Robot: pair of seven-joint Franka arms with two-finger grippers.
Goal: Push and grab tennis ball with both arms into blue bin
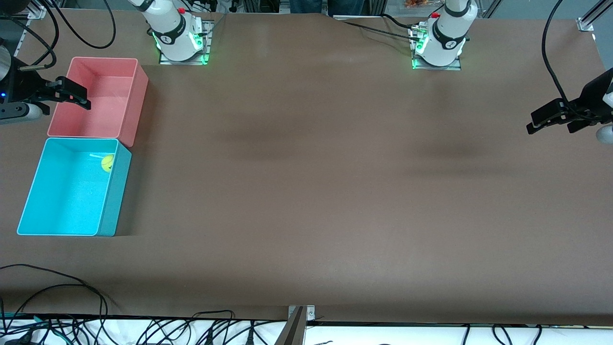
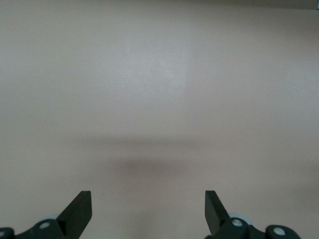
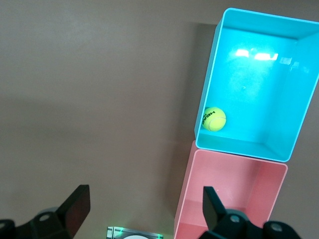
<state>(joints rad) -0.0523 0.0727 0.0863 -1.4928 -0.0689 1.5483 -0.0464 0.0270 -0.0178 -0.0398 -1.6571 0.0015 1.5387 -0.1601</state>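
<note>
The tennis ball (image 1: 107, 163) lies inside the blue bin (image 1: 113, 206), in the corner next to the pink bin. It also shows in the right wrist view (image 3: 215, 119), resting on the blue bin's (image 3: 259, 84) floor. My right gripper (image 1: 79, 96) is open and empty, up in the air over the pink bin's outer edge; the right wrist view (image 3: 143, 209) shows its fingers wide apart. My left gripper (image 1: 539, 120) is open and empty, over bare table at the left arm's end; the left wrist view (image 2: 148, 209) shows only table between its fingers.
A pink bin (image 1: 133, 108) stands against the blue bin, farther from the front camera, and shows in the right wrist view (image 3: 234, 194). Both arm bases (image 1: 179, 43) (image 1: 438, 48) stand along the table's back edge. Cables lie along the front edge.
</note>
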